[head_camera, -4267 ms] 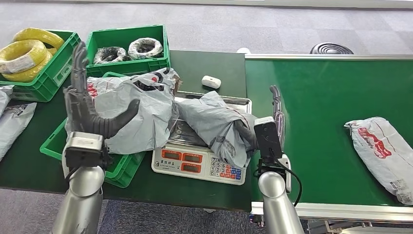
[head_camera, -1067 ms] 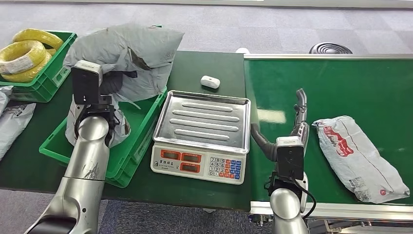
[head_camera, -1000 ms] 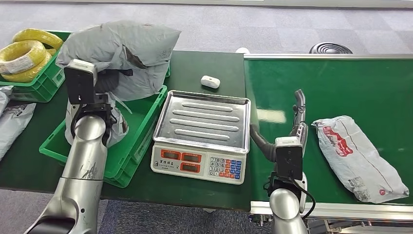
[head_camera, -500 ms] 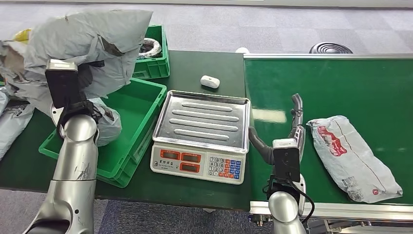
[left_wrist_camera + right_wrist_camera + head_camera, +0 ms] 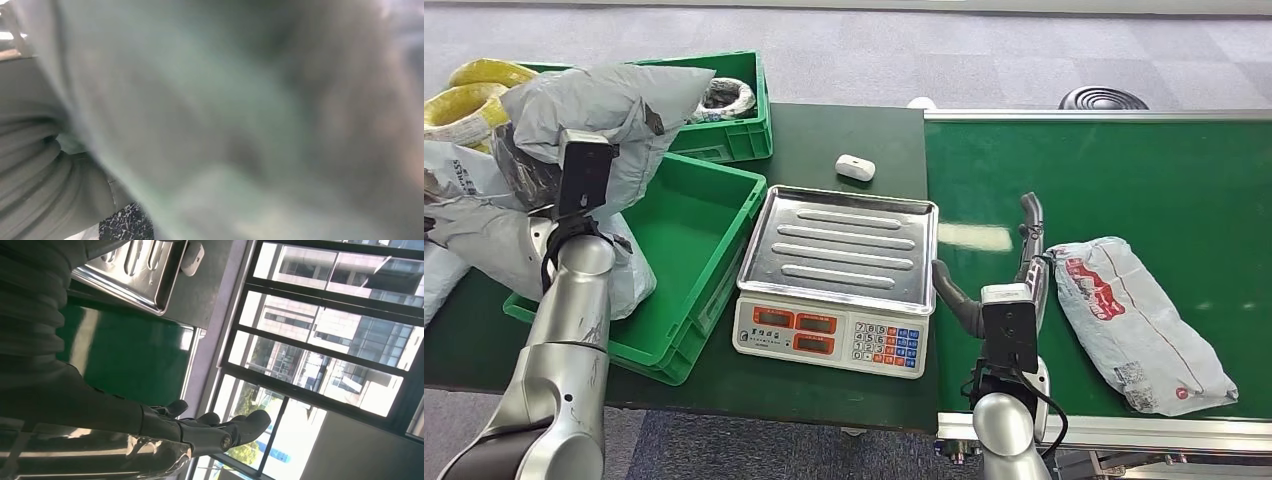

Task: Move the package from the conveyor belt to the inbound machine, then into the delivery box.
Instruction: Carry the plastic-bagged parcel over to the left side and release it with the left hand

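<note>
Item count: one grey package [image 5: 604, 110] held aloft in the left hand [image 5: 536, 170], one package on belt [image 5: 1136, 320] lying just beside the right hand [image 5: 1024, 255], its long axis slanting away from that hand toward the belt's near edge; three green crates [image 5: 679, 250], one scale [image 5: 836, 275]. Right hand stood empty, fingers [image 5: 220, 432] extended and apart. Left wrist view gave blurred grey film [image 5: 250, 120] pressed close; head view supplied the layout.
</note>
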